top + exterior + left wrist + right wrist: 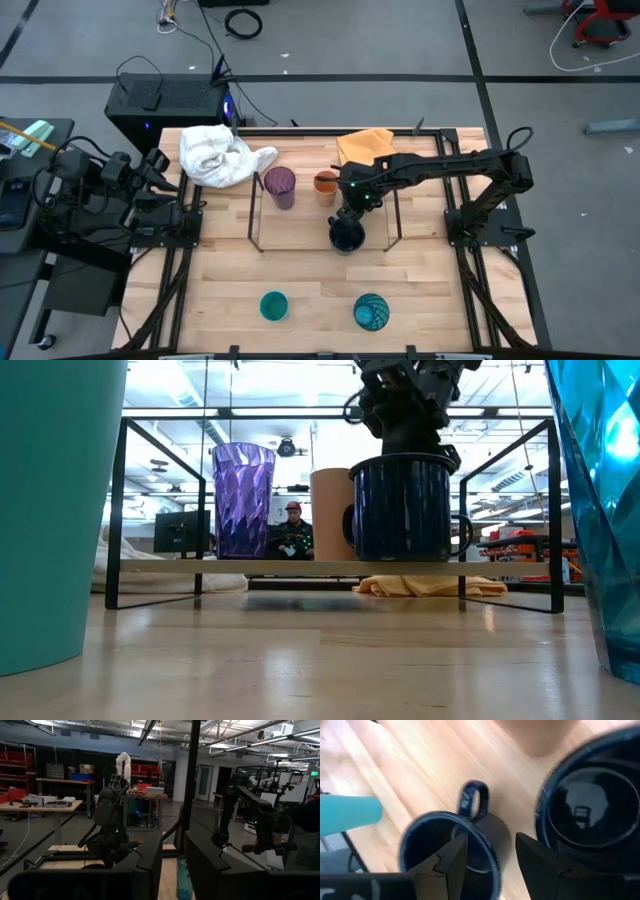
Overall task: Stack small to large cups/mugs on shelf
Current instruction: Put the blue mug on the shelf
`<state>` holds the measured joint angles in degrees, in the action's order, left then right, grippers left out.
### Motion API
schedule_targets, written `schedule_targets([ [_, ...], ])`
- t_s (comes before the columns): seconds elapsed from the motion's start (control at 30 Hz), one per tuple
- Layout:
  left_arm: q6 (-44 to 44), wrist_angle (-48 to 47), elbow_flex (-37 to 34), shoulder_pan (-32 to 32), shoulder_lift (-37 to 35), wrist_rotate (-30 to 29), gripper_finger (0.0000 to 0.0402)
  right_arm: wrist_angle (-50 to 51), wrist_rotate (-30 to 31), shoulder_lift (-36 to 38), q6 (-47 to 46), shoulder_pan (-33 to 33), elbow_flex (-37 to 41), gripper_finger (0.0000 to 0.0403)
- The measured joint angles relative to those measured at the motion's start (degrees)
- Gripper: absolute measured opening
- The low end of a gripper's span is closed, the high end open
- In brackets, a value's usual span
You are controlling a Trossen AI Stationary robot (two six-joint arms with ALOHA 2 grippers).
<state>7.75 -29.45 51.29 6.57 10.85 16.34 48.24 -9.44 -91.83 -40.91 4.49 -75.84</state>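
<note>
The black wire shelf (254,215) stands mid-table, and shows in the low view (120,510). On it stand the purple tumbler (279,186), the orange cup (326,185) and a navy mug (347,238) (405,510). A second navy mug (590,820) stands beside that mug (450,852). My right gripper (347,213) (492,865) is open right above the first mug, one finger inside it and one outside. The small teal cup (273,306) and the patterned teal-blue cup (371,312) stand on the table near its front edge. My left gripper (173,870) waits open at the table's left edge. My right gripper comes from above, pointing down, astride the navy mug's wall (492,862) beside the handle (472,800). One finger (451,865) is inside and one finger (540,865) outside. The mug stands upright on the shelf. Whether the fingers touch the wall, I cannot tell.
A white cloth (220,155) and a yellow cloth (365,145) lie behind the shelf at the table's far edge. The shelf's upright end frames (553,510) flank the cups. A person (292,528) shows far behind in the room.
</note>
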Motion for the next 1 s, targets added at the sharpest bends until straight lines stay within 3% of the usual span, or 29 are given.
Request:
schedule_targets([
  [0.2, -0.02, -0.01, -0.02, 0.00, 0.00, 0.02, 0.0092, 2.06, 2.36, 0.00, 1.51, 0.62, -6.46, 0.0173],
  [0.37, -0.02, 0.00, 0.00, -0.01, 0.00, 0.00, 0.0093, 2.79, 3.93, 0.02, 0.72, -2.61, -10.23, 0.0173],
  [0.57, -1.53, -0.01, 0.00, -0.01, 0.00, 0.01, 0.0094, 3.18, 6.74, 0.02, -2.45, -8.20, -8.25, 0.0173],
  [0.77, -2.86, 0.02, 0.00, 0.00, 0.00, 0.00, 0.0090, 3.24, 9.90, -0.55, -5.35, -9.71, -7.91, 0.0160],
  [1.0, -2.44, 0.04, 0.00, 0.00, 0.02, 0.00, 0.0094, 3.19, 9.20, -3.88, -4.98, -10.21, -7.86, 0.0137],
])
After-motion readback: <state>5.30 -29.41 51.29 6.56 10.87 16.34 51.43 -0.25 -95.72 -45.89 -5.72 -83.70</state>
